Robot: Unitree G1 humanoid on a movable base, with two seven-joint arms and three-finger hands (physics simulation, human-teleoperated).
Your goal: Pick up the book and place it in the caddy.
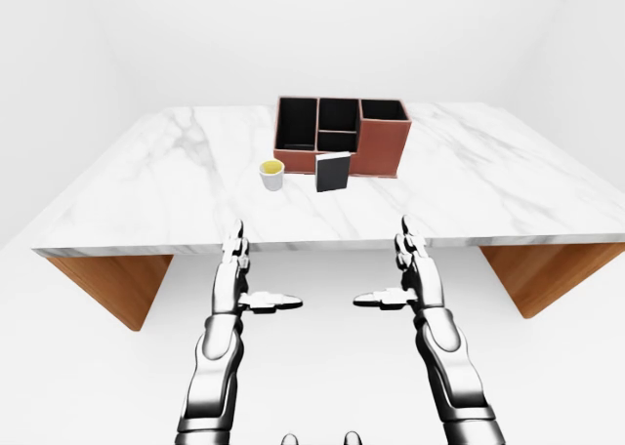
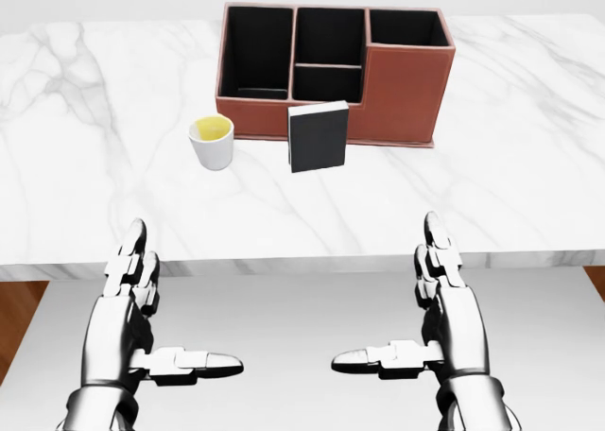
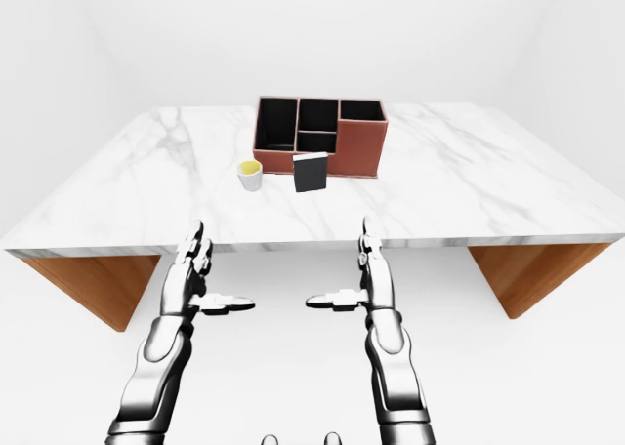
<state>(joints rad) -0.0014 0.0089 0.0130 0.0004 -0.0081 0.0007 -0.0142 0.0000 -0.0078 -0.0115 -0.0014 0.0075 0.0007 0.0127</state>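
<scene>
Book (image 2: 319, 136) stands upright on the marble table (image 2: 529, 185), above and between both empty hands in the head view.

The left hand (image 2: 142, 308) and right hand (image 2: 430, 303) are spread wide, holding nothing, below the table's near edge and well apart from the book. The brown caddy (image 2: 406, 86) sits just beyond the book; whether they touch cannot be told. A white cup (image 2: 212, 142) with yellow contents stands above the left hand, near the book's left.

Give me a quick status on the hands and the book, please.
Left hand and right hand open, empty, short of the table. Book upright in front of the caddy, untouched. Cup left of book, not blocking.
</scene>
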